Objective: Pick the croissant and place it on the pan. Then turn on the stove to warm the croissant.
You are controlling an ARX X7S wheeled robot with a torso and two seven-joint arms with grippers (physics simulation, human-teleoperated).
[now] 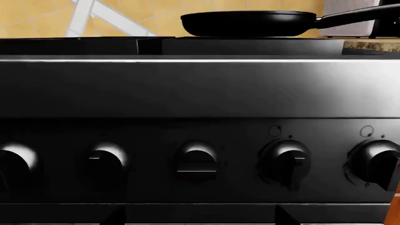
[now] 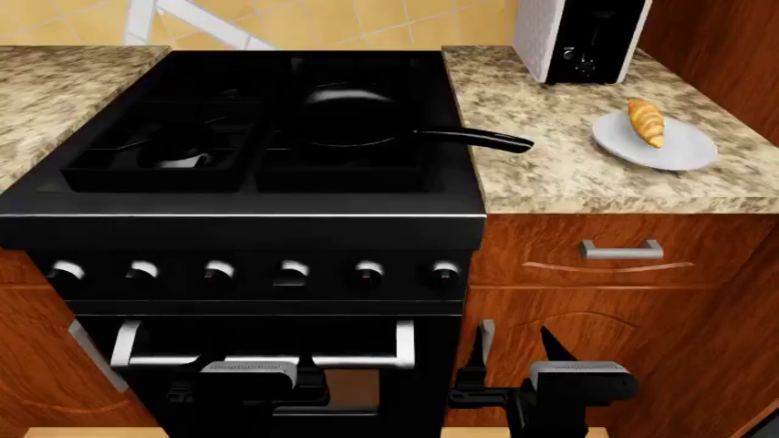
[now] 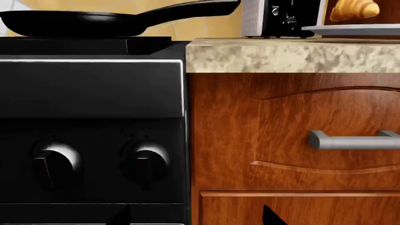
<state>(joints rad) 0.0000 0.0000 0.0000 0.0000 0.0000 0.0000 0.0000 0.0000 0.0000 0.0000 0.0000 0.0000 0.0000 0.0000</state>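
Nearest, both arms are hanging low in front of the stove (image 2: 262,173); the left gripper (image 2: 250,383) is sitting before the oven door, the right gripper (image 2: 512,365) before the wooden cabinet just beside the range; the right fingers (image 2: 484,339) are standing apart with nothing between them; for the left fingers I cannot tell how far they are spread, only dark tips are showing, and nothing is seen in their hold. Beyond them the oven handle (image 2: 262,342) is running across the door; above it six knobs (image 2: 292,272) are lining the front panel; to the right a drawer handle (image 2: 621,248) is showing on the cabinet front. Further back, the pan (image 2: 353,114) is resting on the grate at the rear right of the cooktop, its handle (image 2: 475,139) reaching out over the granite bench (image 2: 535,155). On that bench, right of the stove, a pale plate (image 2: 676,151) is carrying the croissant (image 2: 647,120); the croissant is lying well apart from the pan. Farthest back, a black-and-white toaster (image 2: 578,36) is standing against the tiled wall.
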